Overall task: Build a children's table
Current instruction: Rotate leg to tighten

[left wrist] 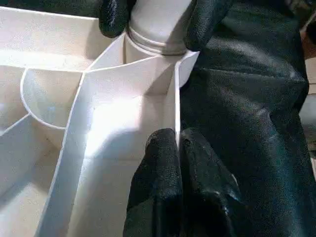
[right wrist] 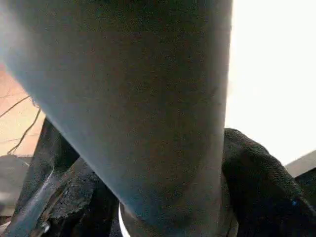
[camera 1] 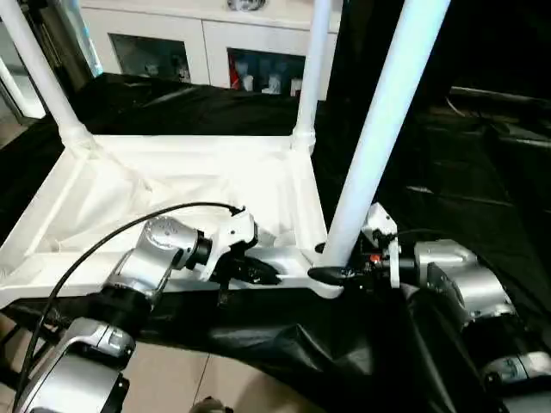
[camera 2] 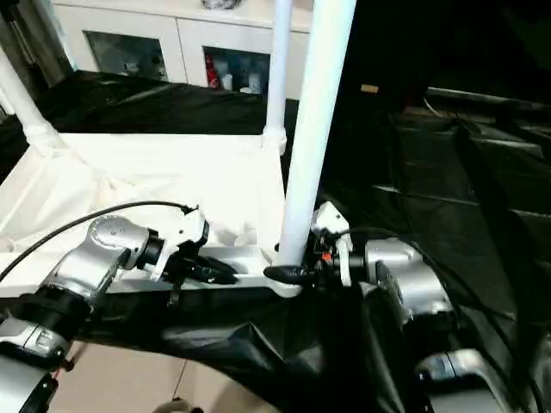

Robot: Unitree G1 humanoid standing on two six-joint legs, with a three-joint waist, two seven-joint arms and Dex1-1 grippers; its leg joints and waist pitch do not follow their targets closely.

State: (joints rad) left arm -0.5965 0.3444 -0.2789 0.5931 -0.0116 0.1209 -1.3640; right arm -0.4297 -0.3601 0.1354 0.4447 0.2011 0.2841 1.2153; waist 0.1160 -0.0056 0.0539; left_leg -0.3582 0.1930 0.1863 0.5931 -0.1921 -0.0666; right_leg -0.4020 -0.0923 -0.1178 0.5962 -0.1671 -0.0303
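We see right tool clasping upright leg at near-right corner socket of tabletop; left tool pinched shut on tabletop's near rim beside it.

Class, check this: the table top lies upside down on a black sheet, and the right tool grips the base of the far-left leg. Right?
Not quite. The right tool grips the base of the near-right leg, not the far-left one, as the left eye view shows. The table top does lie upside down on the black sheet.

One table top, three legs upright (socketed), two pincers.
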